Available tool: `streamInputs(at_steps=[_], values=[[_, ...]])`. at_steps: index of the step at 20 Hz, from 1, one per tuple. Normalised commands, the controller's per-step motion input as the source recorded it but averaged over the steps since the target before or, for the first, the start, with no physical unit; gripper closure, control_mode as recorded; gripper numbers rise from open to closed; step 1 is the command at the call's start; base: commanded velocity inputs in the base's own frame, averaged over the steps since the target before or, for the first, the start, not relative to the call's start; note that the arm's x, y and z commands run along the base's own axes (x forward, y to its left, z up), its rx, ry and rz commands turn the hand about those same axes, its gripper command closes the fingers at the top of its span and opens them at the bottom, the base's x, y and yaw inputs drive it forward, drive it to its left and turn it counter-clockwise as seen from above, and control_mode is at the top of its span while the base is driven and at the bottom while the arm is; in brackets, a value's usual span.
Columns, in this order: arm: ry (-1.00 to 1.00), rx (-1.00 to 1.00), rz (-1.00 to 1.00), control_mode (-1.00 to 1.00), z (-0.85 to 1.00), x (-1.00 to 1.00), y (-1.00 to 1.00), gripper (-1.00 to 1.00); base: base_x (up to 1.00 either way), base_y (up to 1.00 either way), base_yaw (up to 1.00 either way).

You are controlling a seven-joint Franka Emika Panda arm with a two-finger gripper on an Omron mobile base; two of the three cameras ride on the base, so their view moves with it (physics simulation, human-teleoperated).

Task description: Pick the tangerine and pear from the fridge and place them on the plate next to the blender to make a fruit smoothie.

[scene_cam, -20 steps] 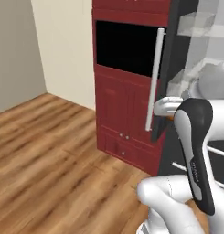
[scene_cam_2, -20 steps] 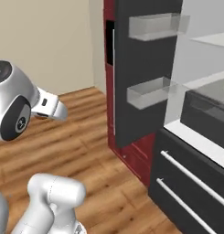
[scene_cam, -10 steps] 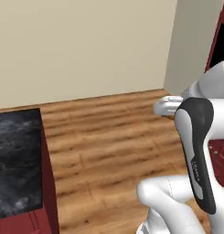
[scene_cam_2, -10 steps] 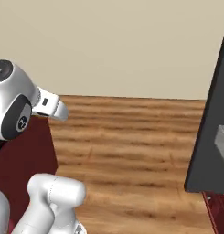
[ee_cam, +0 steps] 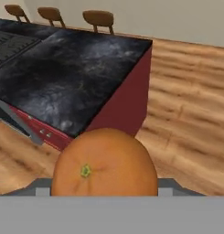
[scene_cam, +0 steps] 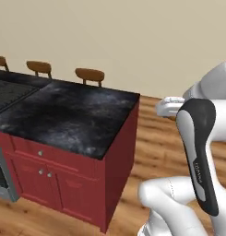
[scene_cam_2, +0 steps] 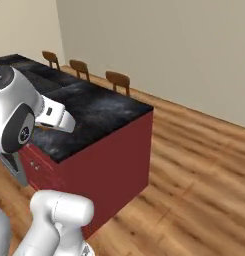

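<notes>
Well, you had the tangerine [ee_cam: 104, 162] sitting right at the gripper [ee_cam: 104, 194], filling the near part of the hand view; the gripper looked closed on the fruit, half-open around it, and the fingers themselves showed on either side of the ball, pressed against it.

To the gripper's left and ahead lay the dark worktop [ee_cam: 63, 77] of the red island [scene_cam: 77, 179], with three wooden chair backs [ee_cam: 98, 19] beyond its far edge. Straight ahead and below was the island's corner; to the right ran bare wooden floor [ee_cam: 191, 100].

What could have gone wrong from there, in my judgement: a round, smooth fruit held at its widest could have rolled out if you swung the arm or turned the base sharply, and it would have dropped onto the floor and rolled away. You also risked clipping the island's corner with the arm if you drove close past it. The plate and blender were not in sight, so you had no fix on the drop-off point.
</notes>
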Motion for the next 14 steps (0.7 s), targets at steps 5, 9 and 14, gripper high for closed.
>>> streamInputs(at_steps=[5,9,14], values=[[0.00,0.00,0.00,1.00,0.00,0.00,0.00,1.00,0.02,0.00,0.90],[0.00,0.00,0.00,1.00,0.00,0.00,0.00,1.00,0.07,0.00,0.76],[0.00,0.00,0.00,1.00,0.00,0.00,0.00,1.00,0.12,0.00,0.73]])
